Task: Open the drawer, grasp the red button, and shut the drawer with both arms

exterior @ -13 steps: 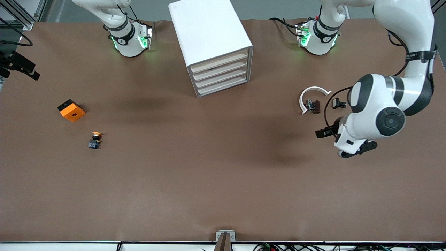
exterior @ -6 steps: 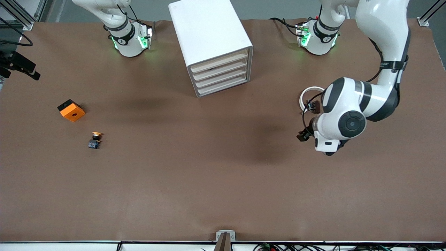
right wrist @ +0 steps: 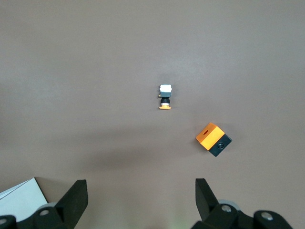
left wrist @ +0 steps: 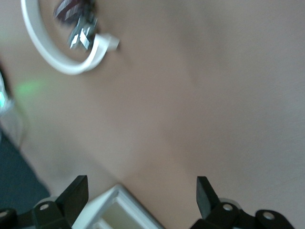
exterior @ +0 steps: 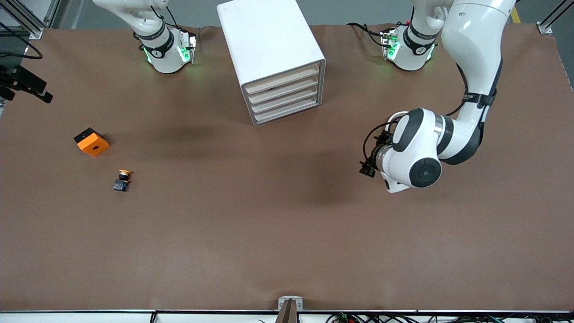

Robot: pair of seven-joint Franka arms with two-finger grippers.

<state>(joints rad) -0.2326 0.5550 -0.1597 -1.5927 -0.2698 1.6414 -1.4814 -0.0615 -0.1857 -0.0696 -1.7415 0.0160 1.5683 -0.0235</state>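
Observation:
The white cabinet (exterior: 273, 58) stands between the two arm bases with all of its drawers (exterior: 283, 96) shut. The red-capped button is not in view. My left gripper (exterior: 368, 168) hangs over bare table between the cabinet and a white open ring (exterior: 396, 117). In the left wrist view the left gripper (left wrist: 141, 196) is open and empty, and a corner of the cabinet (left wrist: 114, 210) shows between its fingers. My right gripper (right wrist: 141, 200) is open and empty, high over the table; it shows at the left edge of the front view.
An orange cube with a hole (exterior: 91, 142) and a button with an orange-yellow cap (exterior: 122, 179) lie toward the right arm's end; both show in the right wrist view (right wrist: 213, 139) (right wrist: 165, 98). The white ring (left wrist: 57, 62) holds a small dark maroon and metal part (left wrist: 76, 21).
My left arm has swung from its end of the table toward the cabinet and now covers most of the white ring. The right arm has not moved.

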